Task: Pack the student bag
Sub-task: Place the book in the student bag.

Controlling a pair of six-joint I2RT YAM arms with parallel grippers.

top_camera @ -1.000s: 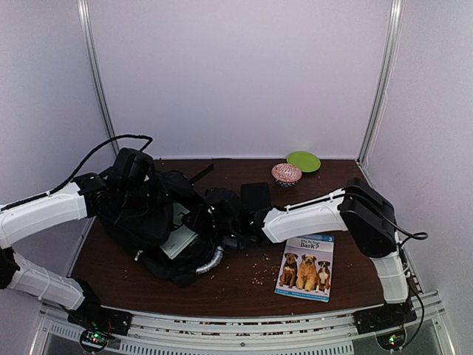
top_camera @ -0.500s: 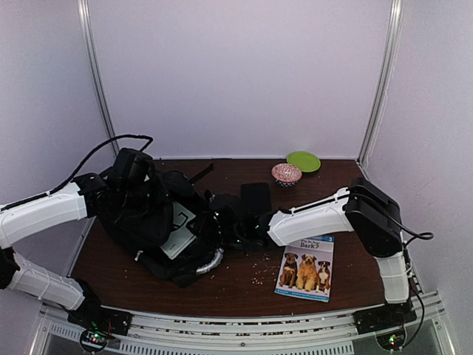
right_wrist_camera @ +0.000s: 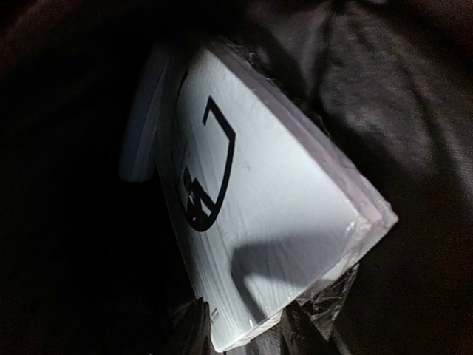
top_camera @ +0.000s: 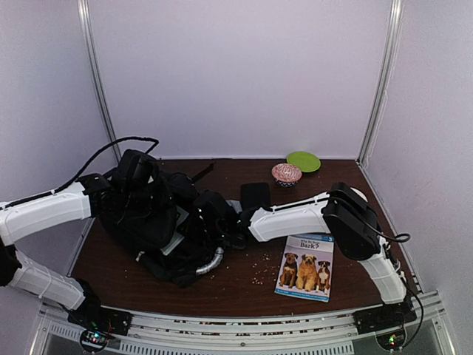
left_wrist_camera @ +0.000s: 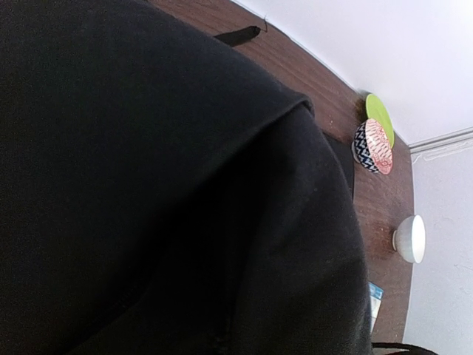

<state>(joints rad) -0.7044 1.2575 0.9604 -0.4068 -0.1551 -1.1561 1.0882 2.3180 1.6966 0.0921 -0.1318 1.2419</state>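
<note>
The student bag (top_camera: 148, 214) lies on the left half of the bench (top_camera: 244, 292), with its silvery-grey handle (top_camera: 211, 262) toward the near edge. My left end effector (top_camera: 137, 174) is closed on the bag's black fabric at its far left side, and cloth fills most of that wrist view. My right end effector (right_wrist_camera: 247, 334) reaches into the bag's mouth. Its fingers are set narrow at the corner of a white booklet (right_wrist_camera: 259, 214) with a black emblem, which lies inside the bag. Right of the bag I see a dog book (top_camera: 306, 266), a flat black case (top_camera: 256, 196), a patterned bowl (top_camera: 286, 174) and a green plate (top_camera: 303, 160).
</note>
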